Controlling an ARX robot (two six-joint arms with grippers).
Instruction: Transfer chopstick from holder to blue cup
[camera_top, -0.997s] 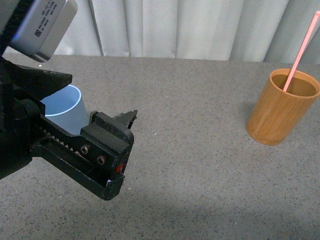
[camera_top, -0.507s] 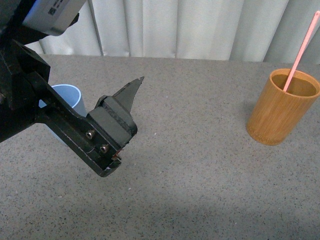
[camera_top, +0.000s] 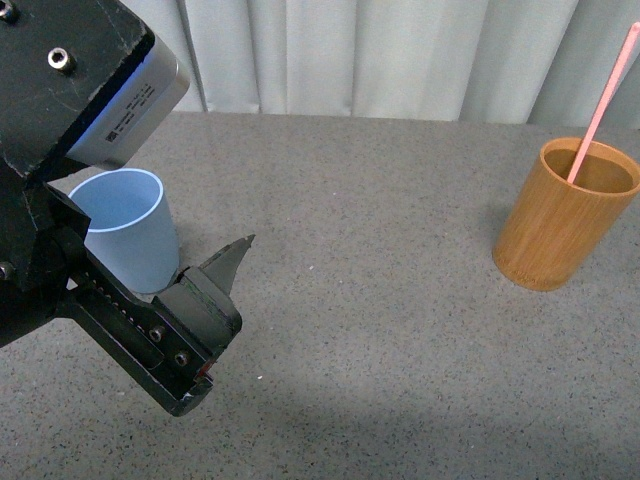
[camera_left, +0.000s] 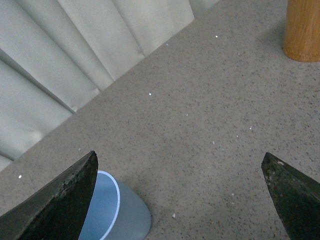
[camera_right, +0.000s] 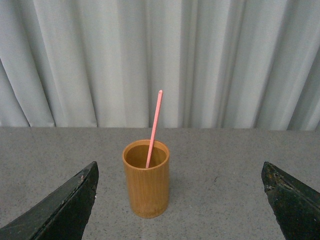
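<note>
The pink chopstick (camera_right: 154, 127) is leaning inside the brown holder (camera_right: 146, 190) on the counter (camera_top: 380, 300), far from the blue cup (camera_top: 130, 240). The left fingers (camera_left: 62, 200) are hanging spread wide beside the cup. The right fingers (camera_right: 60, 210) are sitting wide apart too, facing the holder.

The left pincer (camera_left: 178, 159) is spread wide, its two dark pointed fingertips (camera_left: 62, 197) at opposite sides of the view with only the grey speckled surface (camera_left: 200, 115) and part of a cup between them. The light blue cup (camera_left: 117, 217) stands upright on that surface, its pale rim partly hidden behind one fingertip. Well apart from it stands the orange-brown holder (camera_left: 302, 30), only its lower wall showing, and a pale pleated curtain (camera_left: 75, 50) hangs along the surface's far edge.
</note>
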